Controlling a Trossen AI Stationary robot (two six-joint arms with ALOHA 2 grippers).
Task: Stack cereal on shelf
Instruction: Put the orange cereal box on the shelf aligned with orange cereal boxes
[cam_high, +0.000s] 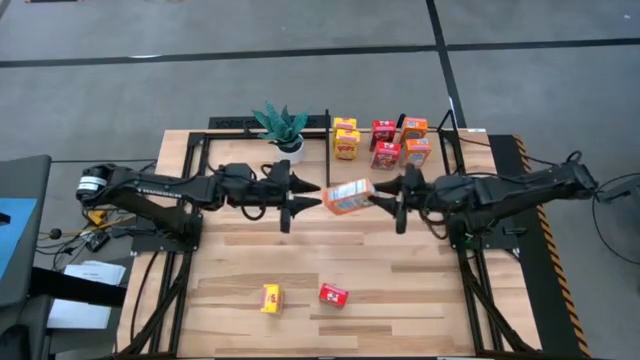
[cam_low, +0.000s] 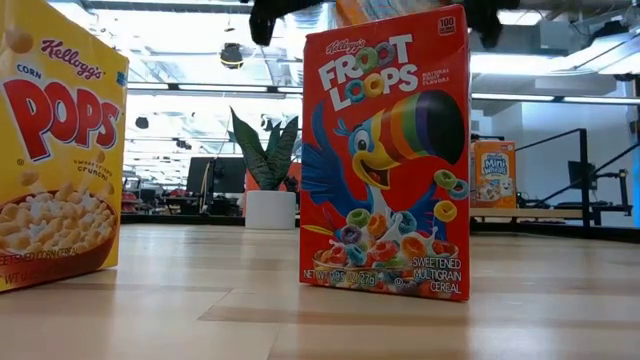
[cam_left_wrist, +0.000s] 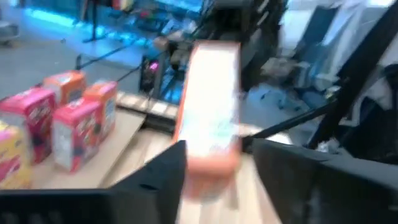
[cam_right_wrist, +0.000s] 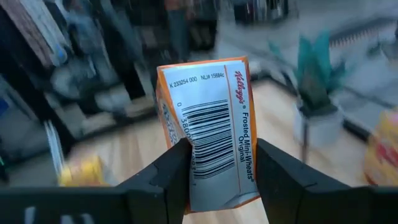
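Observation:
An orange Frosted Mini-Wheats cereal box (cam_high: 350, 196) is held in the air over the table's middle, between my two grippers. My right gripper (cam_high: 380, 198) is shut on its right end. My left gripper (cam_high: 318, 196) is open, its fingers ending just short of the box's left end (cam_left_wrist: 208, 124). On the shelf (cam_high: 366, 150) at the far edge stand yellow (cam_high: 346, 138), red (cam_high: 385, 143) and orange (cam_high: 416, 140) boxes in pairs. A yellow box (cam_high: 271, 297) and a red box (cam_high: 333, 295) stand on the near table. My right gripper pinches the orange box between its two fingers (cam_right_wrist: 177, 168) at the end of the narrow barcode side (cam_right_wrist: 214, 155). The fingers come level from the table's right. The box is lifted clear and sticks out toward my left gripper. My left gripper: its fingers do not touch the box.
A potted green plant (cam_high: 282, 125) stands on the shelf's left section. Black posts and rails (cam_high: 329, 135) frame the shelf. In the low view the Corn Pops box (cam_low: 55, 150) and the Froot Loops box (cam_low: 385, 165) stand close in front.

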